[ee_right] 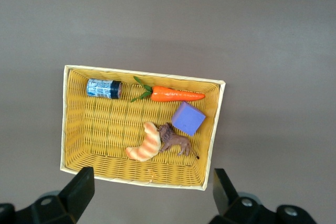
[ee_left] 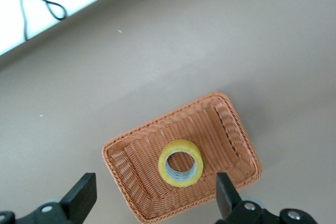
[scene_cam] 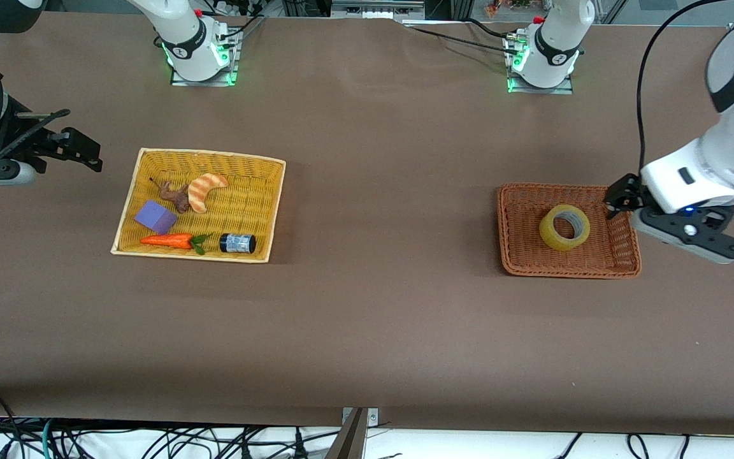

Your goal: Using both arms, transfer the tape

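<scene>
Left pincer [scene_cam: 615, 197] wide over brown basket [scene_cam: 520, 255]; tape [scene_cam: 564, 227] flat, hole up; right pincer [scene_cam: 80, 150] wide, waiting.

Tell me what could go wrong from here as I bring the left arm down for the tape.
The left claw hangs open over the brown basket's rim at the left arm's end, not over the tape; a straight descent could strike the wicker wall. The tape lies flat, so a finger may need to enter its hole, and a miss could shove the roll. The right claw waits open near the yellow basket, so the handover needs long reaches from both arms.
</scene>
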### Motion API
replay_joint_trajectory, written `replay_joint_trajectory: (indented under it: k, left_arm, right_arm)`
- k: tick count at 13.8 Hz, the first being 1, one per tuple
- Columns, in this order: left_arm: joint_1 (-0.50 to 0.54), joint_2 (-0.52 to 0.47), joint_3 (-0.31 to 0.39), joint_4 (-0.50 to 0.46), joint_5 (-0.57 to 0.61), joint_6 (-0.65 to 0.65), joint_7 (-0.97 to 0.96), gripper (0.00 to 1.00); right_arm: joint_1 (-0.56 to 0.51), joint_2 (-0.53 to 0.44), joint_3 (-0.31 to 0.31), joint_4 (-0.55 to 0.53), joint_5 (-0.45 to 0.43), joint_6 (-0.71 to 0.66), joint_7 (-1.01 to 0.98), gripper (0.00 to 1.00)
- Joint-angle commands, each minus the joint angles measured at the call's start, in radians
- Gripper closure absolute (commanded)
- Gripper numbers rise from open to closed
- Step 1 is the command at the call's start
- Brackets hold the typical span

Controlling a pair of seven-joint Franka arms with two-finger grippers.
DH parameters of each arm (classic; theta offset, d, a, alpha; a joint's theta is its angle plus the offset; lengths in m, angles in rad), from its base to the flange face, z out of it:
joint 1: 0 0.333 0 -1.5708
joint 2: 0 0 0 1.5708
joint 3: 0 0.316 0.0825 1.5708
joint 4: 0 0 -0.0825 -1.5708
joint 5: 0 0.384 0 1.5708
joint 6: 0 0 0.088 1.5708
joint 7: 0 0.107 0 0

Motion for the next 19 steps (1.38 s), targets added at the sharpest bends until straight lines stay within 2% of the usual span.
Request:
replay_joint_trajectory:
  k: [1, 2, 4, 5, 7, 9, 12, 15, 19]
  left_arm:
    - [-0.014, -0.007, 0.090, -0.010, -0.157, -0.009, -0.034, 0.00]
    - [-0.078, -0.082, 0.196, -0.091, -0.244, 0.011, -0.041, 0.00]
    - [-0.250, -0.249, 0.391, -0.304, -0.261, 0.038, -0.043, 0.00]
    - [-0.290, -0.306, 0.414, -0.367, -0.247, 0.044, -0.044, 0.00]
    - [-0.309, -0.353, 0.419, -0.413, -0.245, 0.046, -0.046, 0.00]
    - [-0.346, -0.363, 0.425, -0.413, -0.216, 0.037, -0.078, 0.00]
    - [-0.338, -0.336, 0.425, -0.372, -0.208, 0.014, -0.083, 0.00]
    - [-0.338, -0.344, 0.422, -0.369, -0.208, -0.043, -0.083, 0.00]
    - [-0.338, -0.344, 0.421, -0.364, -0.208, -0.046, -0.081, 0.00]
  right_arm:
    - [-0.007, 0.001, 0.003, 0.022, -0.008, -0.019, -0.015, 0.00]
    - [-0.005, -0.001, 0.005, 0.022, -0.009, -0.019, -0.015, 0.00]
    - [-0.005, -0.001, 0.003, 0.022, -0.005, -0.025, -0.018, 0.00]
    - [-0.005, -0.001, 0.005, 0.022, -0.005, -0.032, -0.018, 0.00]
    - [-0.005, -0.001, 0.005, 0.022, -0.005, -0.042, -0.018, 0.00]
    - [-0.005, -0.001, 0.003, 0.022, -0.005, -0.050, -0.018, 0.00]
    - [-0.005, -0.001, 0.003, 0.022, -0.006, -0.050, -0.018, 0.00]
    - [-0.005, -0.002, 0.000, 0.024, -0.006, -0.050, -0.018, 0.00]
    - [-0.005, -0.007, -0.008, 0.024, -0.008, -0.050, -0.018, 0.00]
